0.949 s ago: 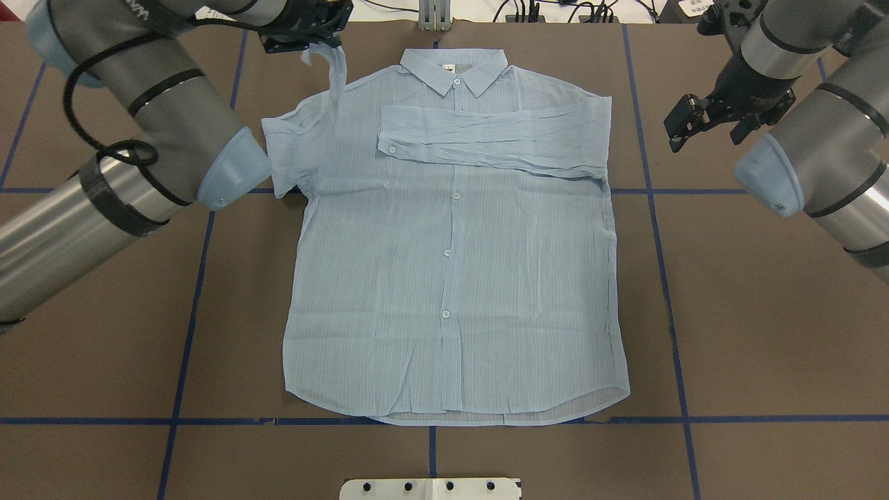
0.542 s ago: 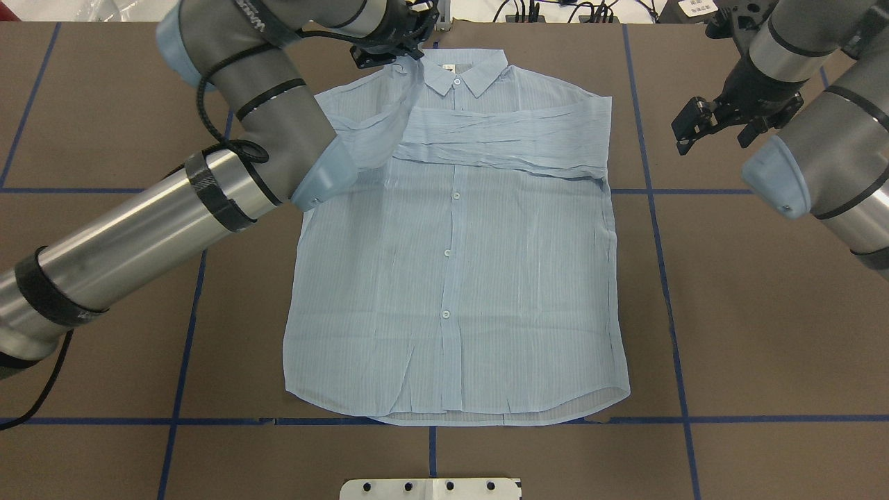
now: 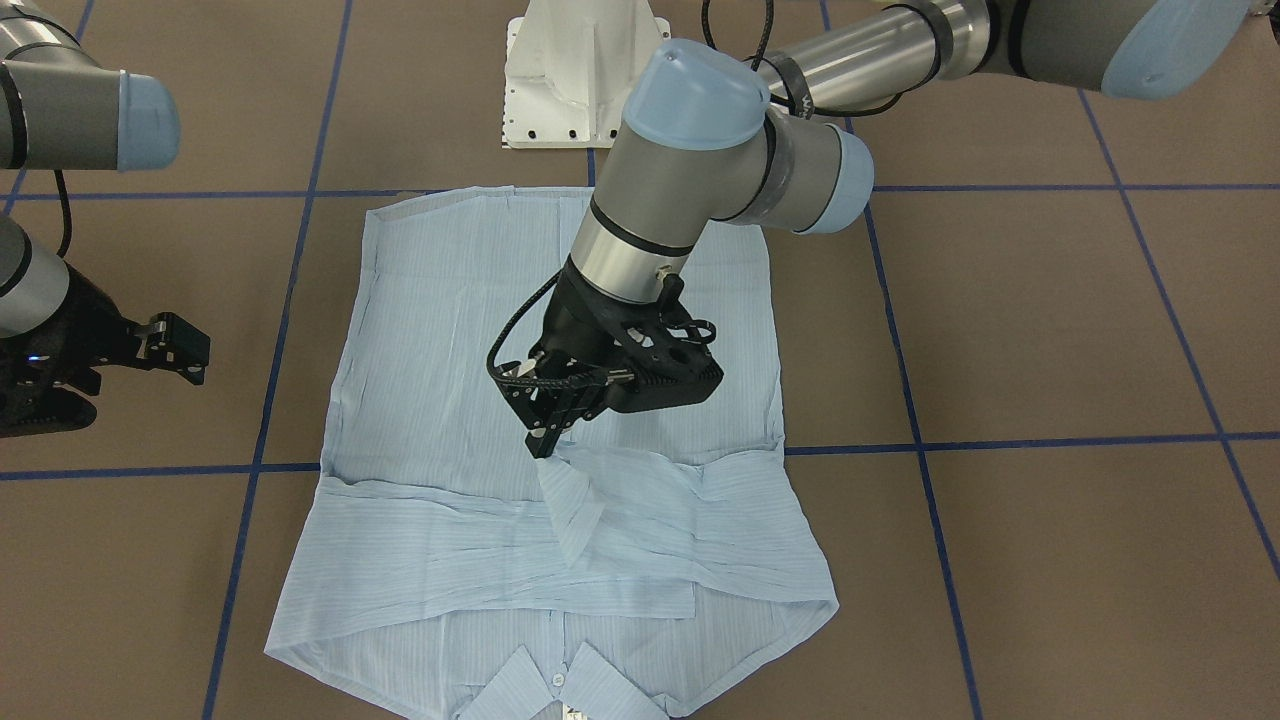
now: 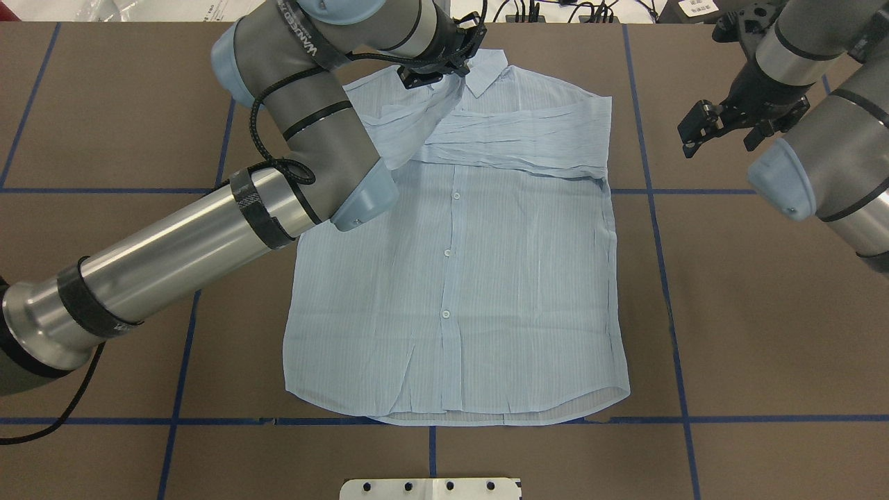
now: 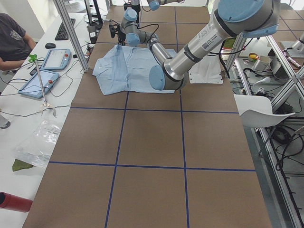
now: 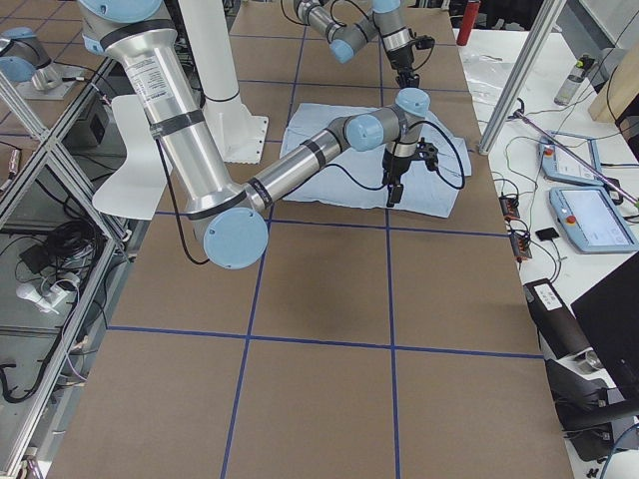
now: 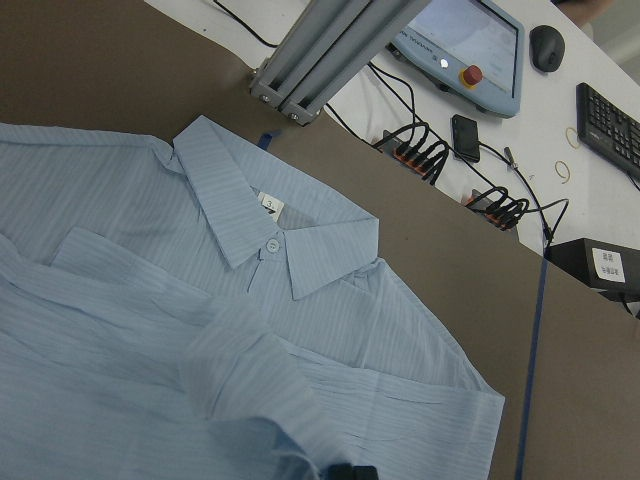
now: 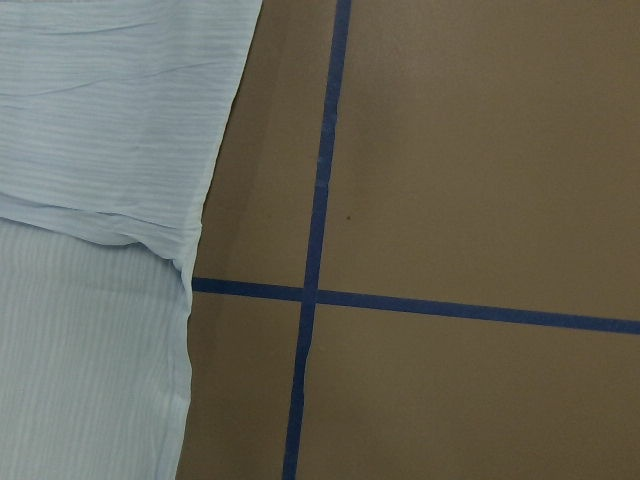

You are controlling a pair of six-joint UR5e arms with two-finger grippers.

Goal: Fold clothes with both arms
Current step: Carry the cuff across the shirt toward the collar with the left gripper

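Observation:
The light-blue shirt (image 4: 451,278) lies flat, buttons up, collar (image 7: 270,235) at the far end of the brown table. One sleeve (image 4: 528,135) lies folded across the chest. My left gripper (image 4: 434,69) hovers over the chest near the collar, shut on the cuff of the other sleeve (image 3: 570,510), which hangs from the gripper (image 3: 548,440) and drapes over the folded one. My right gripper (image 4: 719,135) is open and holds nothing, off the shirt's shoulder over bare table, also seen in the front-facing view (image 3: 110,385). Its wrist view looks down on the shirt's edge (image 8: 100,150).
Blue tape lines (image 4: 667,278) grid the table. The white pedestal base (image 3: 575,80) stands behind the hem. An aluminium post (image 7: 320,55), cables and a teach pendant (image 7: 470,40) sit beyond the collar. A person (image 5: 14,38) sits at a side desk.
The left gripper has carried the sleeve cuff to the right, from beyond the shirt's left shoulder to over the collar area, and the sleeve now drapes across the chest. The right gripper shifted only slightly.

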